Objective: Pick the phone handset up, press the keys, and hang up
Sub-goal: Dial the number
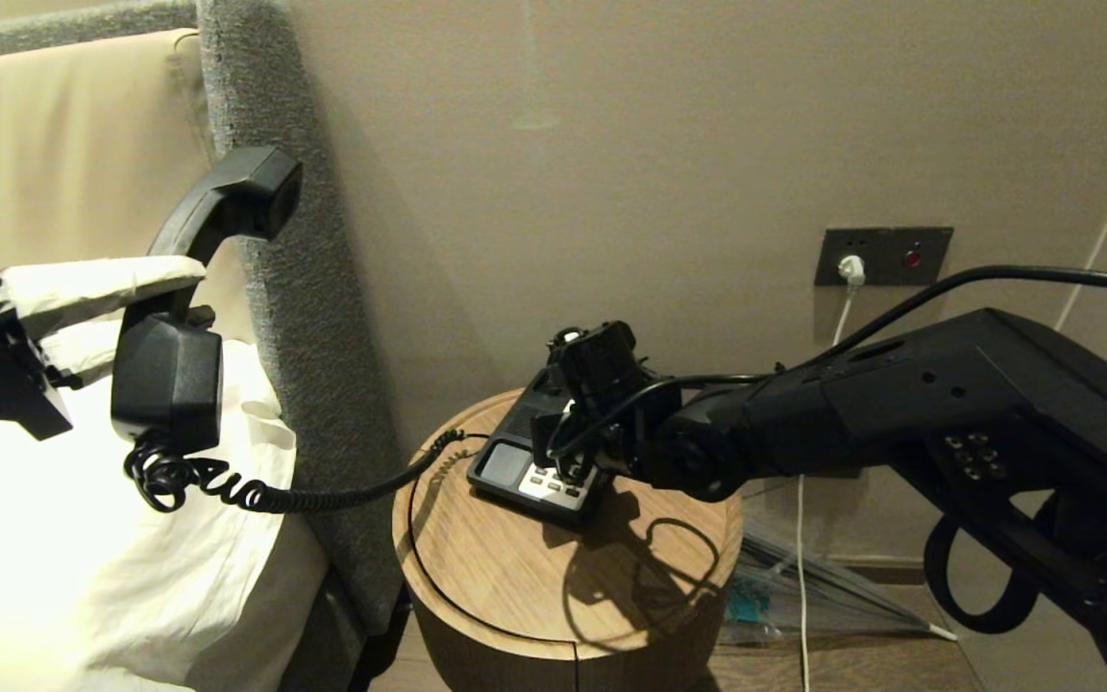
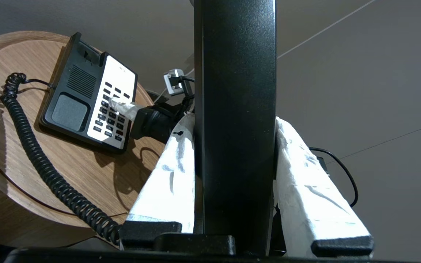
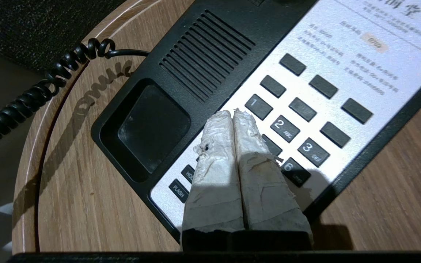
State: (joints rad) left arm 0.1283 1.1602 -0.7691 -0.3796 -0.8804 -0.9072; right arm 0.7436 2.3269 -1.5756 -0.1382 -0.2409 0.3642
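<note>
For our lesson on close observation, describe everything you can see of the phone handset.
The phone handset is black, plastic-looking and curved, with blocky earpiece and mouthpiece ends. It is off the phone base, lifted roughly upright over the white bedding. The left end effector is shut on its middle, white-wrapped fingers pressing either side. A black coiled cord hangs from its lower end and runs to the base on the round wooden table.

A round wooden counter stands against a plain beige wall. Left of the counter rises a grey upholstered headboard, with white bedding beyond it. Right of the counter, up on the wall, sits a dark socket plate with a white plug.
</note>
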